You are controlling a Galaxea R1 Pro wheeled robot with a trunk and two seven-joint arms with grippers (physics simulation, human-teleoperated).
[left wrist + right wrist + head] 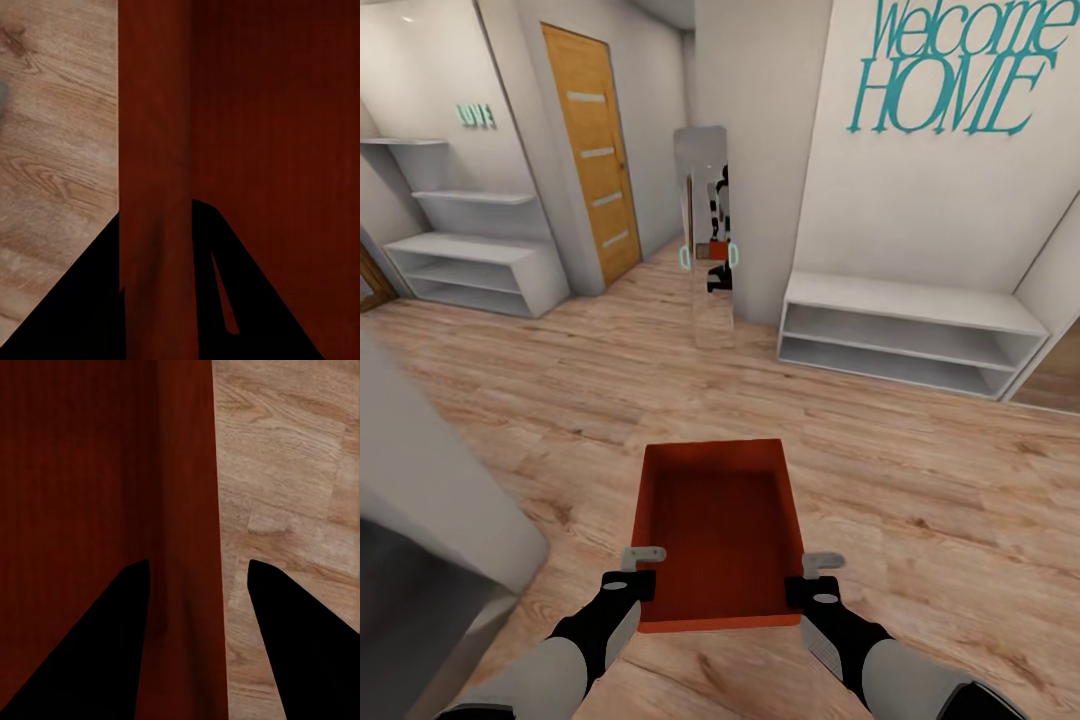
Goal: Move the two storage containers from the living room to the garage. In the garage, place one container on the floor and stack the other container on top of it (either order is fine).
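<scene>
One orange-red storage container [718, 530] hangs in front of me above light wood planks, open side up and empty. My left gripper [643, 553] is shut on its left wall near the close end, and my right gripper [822, 563] is shut on the right wall. In the left wrist view, the gripper [157, 285] has its dark fingers on either side of the thin container wall [154, 150]. The right wrist view shows the same grip, gripper [196, 622] on container wall [187, 495]. The garage and its floor are out of view.
An orange wooden door [592, 150] stands shut at the far left. A tall mirror [705, 240] leans ahead, reflecting me. A low white shelf [905, 335] lines the right wall, white shelving [470, 260] the left. A grey wall corner [430, 480] is close on my left.
</scene>
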